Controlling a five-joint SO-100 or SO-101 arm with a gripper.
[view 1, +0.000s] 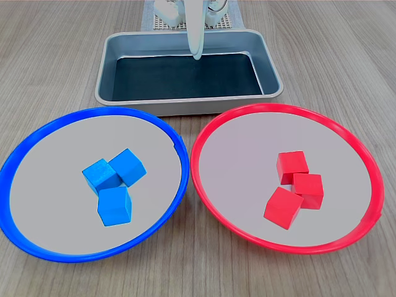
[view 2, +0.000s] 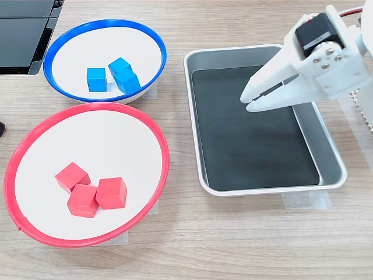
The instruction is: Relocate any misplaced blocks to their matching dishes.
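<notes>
While lying in a tight cluster, touching one another, three blue cubes (view 1: 114, 184) near the middle of the blue dish (view 1: 37, 139), at the first exterior view's left. Glossy, plain, alike in size, far smaller than the dish; no long axis, each turned a different way, corners angled against neighbours. Round and shallow, with pale grey centre and bright blue rim; left edge reaching the side of the frame in the first exterior view. To the right, just beside and nearly touching at the rims, the red dish (view 1: 210, 133), same shape, red-rimmed. Inside it, right of centre, three red cubes (view 1: 293, 189), also clustered and touching, also skewed to one another. Behind both dishes, a grey tray (view 1: 117, 52) with dark bottom, long axis running left to right in the first exterior view, nothing seen in it.

In the second exterior view, blue dish (view 2: 58, 44) at top left with blue cubes (view 2: 113, 76), red dish (view 2: 23, 157) below with red cubes (view 2: 90, 189), tray (view 2: 326, 146) at right. Above the tray, the white tool (view 2: 247, 104), tip pointing to the second exterior view's left and slightly down, fingers nearly together with only a thin slit between, holding nothing. Arm mostly cropped at the right edge; in the first exterior view only a pale, blurred tool tip (view 1: 197, 54). All on a wood-grain bench (view 1: 346, 55).
</notes>
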